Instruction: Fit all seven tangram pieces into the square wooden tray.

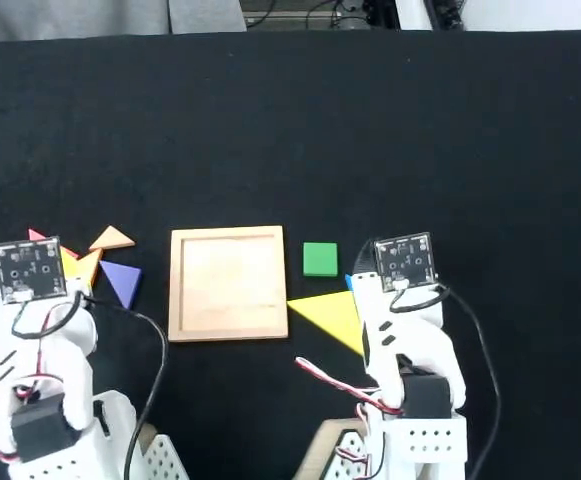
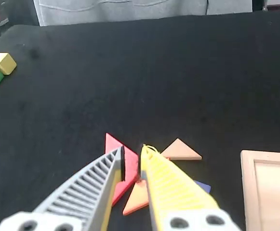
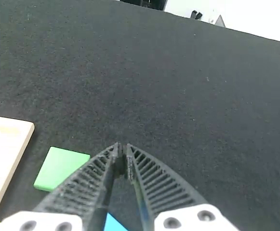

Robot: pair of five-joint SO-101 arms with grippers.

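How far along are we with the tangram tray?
Nothing is placed yet: the square wooden tray holds no piece. Nothing is in hand; the left gripper hangs over the red triangle, the right gripper near the green square. All pieces remain outside, including the large yellow triangle.

My wooden tray (image 1: 228, 284), pieces outside it
Green square (image 1: 320, 259) and yellow triangle (image 1: 332, 315) beside one edge; purple triangle (image 1: 122, 280), orange triangle (image 1: 112, 238) off the opposite
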